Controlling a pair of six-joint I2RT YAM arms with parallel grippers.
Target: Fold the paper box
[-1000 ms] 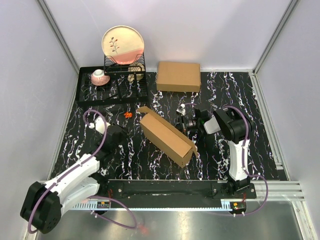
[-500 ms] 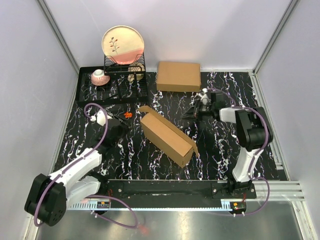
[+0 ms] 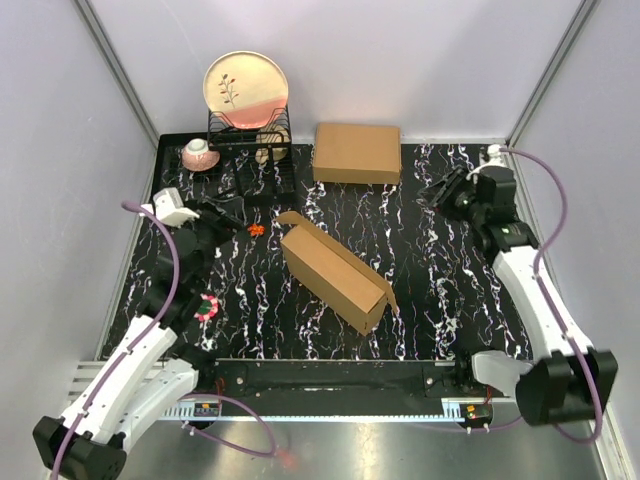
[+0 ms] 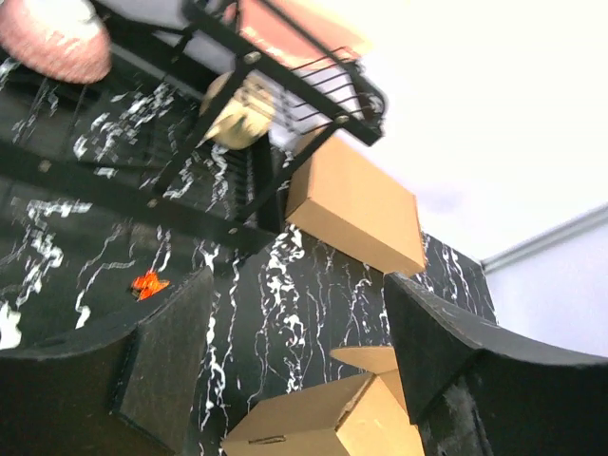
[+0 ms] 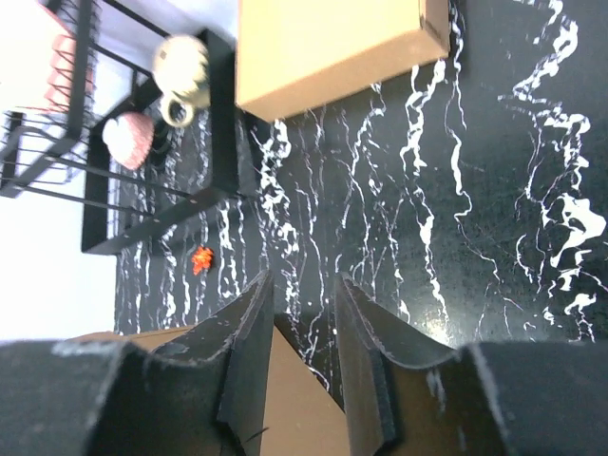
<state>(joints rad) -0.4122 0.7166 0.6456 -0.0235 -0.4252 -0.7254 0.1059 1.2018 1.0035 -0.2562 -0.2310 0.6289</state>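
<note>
The paper box point(image 3: 335, 272) lies diagonally in the middle of the black marbled mat as a shallow brown cardboard box, with a flap up at its far-left end and another at its near-right end. It also shows low in the left wrist view point(image 4: 323, 427) and between the fingers in the right wrist view point(image 5: 290, 408). My left gripper point(image 3: 228, 212) is raised to the left of the box, with jaws wide open and empty point(image 4: 296, 285). My right gripper point(image 3: 435, 192) is far to the right of the box, with jaws a narrow gap apart and empty point(image 5: 304, 280).
A second, neatly made-up cardboard box point(image 3: 357, 152) lies at the back. A black dish rack point(image 3: 225, 170) at the back left holds a plate point(image 3: 246, 88) and a pink cup point(image 3: 198, 153). A small orange thing point(image 3: 256, 229) lies left of the paper box. A pink ring point(image 3: 208, 306) shows by the left arm.
The right arm has swung away from the box to the far right. The left arm has risen and drawn back to the left. The paper box has not moved.
</note>
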